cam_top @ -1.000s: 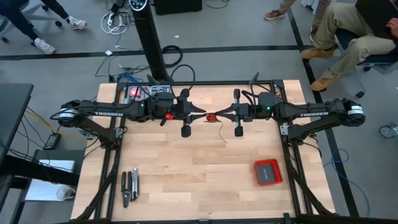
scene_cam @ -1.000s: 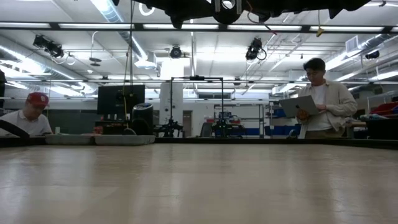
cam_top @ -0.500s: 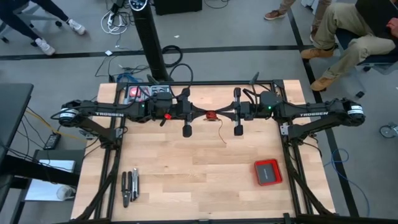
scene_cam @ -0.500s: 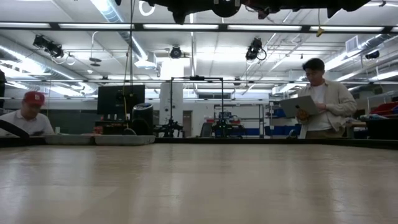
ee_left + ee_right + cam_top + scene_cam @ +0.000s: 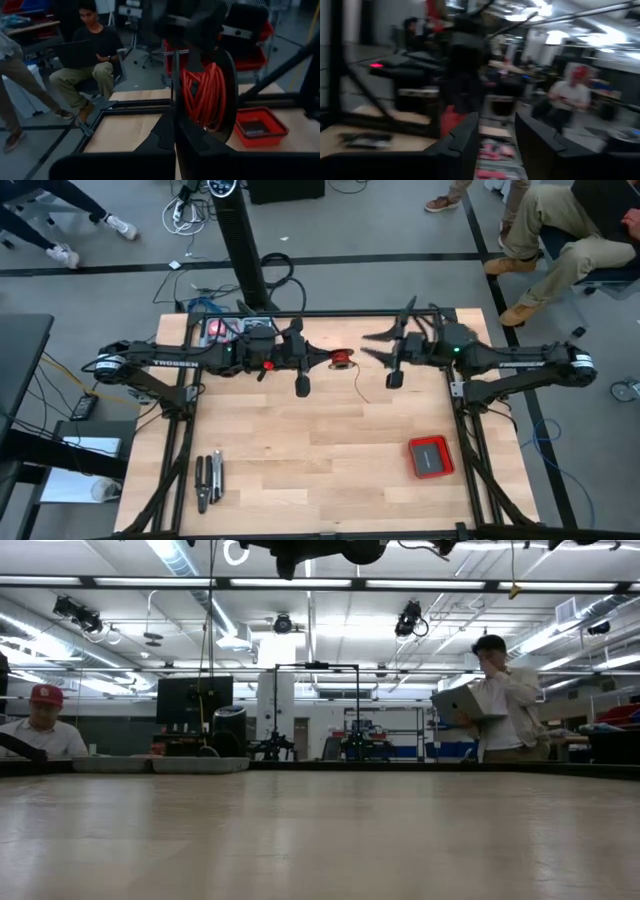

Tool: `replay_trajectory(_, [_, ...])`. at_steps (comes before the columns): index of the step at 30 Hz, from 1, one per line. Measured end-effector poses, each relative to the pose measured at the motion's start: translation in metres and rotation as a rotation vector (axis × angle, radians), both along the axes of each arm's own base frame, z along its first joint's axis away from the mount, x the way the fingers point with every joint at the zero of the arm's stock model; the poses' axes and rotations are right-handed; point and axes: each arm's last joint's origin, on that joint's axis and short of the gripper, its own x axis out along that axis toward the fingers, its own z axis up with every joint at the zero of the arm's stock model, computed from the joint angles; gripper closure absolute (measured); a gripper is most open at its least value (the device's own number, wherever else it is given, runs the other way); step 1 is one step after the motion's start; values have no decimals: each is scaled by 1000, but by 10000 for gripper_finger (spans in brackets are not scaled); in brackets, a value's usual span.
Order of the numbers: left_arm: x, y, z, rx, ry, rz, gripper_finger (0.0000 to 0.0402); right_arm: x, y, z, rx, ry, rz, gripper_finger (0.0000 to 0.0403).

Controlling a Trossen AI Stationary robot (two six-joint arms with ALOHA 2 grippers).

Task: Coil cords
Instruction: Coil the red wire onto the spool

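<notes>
The cords are one thin red wire wound on a small black spool (image 5: pixel 342 360), which hangs above the table's far middle. The left wrist view shows its red coil (image 5: pixel 204 94) close up. My left gripper (image 5: pixel 328 360) comes from the table's left and is shut on the spool. A loose tail of wire (image 5: pixel 358 386) trails down from it toward the table. My right gripper (image 5: pixel 367 348) stands open just right of the spool, touching nothing, and its fingers (image 5: pixel 464 142) are spread apart in the right wrist view. My left gripper pinches the black spool by its flange (image 5: pixel 176 112) between the two fingers. The fingers come level from the table's left. The spool is lifted clear of the table with its discs upright on edge, and the wire tail hangs slack below.
A flat red box (image 5: pixel 431 456) lies at the near right of the wooden table (image 5: pixel 300 450). Dark hand tools (image 5: pixel 209 481) lie at the near left. A red and white object (image 5: pixel 221 330) sits at the far left corner. People sit and stand beyond the table.
My right gripper has opened and let go of the spool. It has drawn back toward the table's right edge and risen a little. The spool stays in place above the table, now in my left gripper alone.
</notes>
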Motion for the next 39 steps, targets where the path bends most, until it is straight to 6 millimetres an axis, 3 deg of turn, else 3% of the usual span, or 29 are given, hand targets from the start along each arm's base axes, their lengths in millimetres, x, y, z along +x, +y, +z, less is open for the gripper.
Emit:
replay_trajectory(6, [-2, 4, 5, -94, -52, 137, 401, -21, 3, 6, 15, 36, -161, 277])
replay_trajectory(16, [-3, 10, 8, -206, -130, 262, 401, -13, 29, -15, -7, 205, -391, 295])
replay_trajectory(19, [-5, 10, -1, -201, -163, 257, 401, -11, 38, -18, -4, 215, -437, 299])
replay_trajectory(28, [-19, 7, -36, -257, -382, 200, 401, -8, 67, -25, -1, 220, -463, 308])
replay_trajectory(39, [-19, 1, -37, -355, -406, 161, 401, -12, 93, -13, -19, 115, -469, 314])
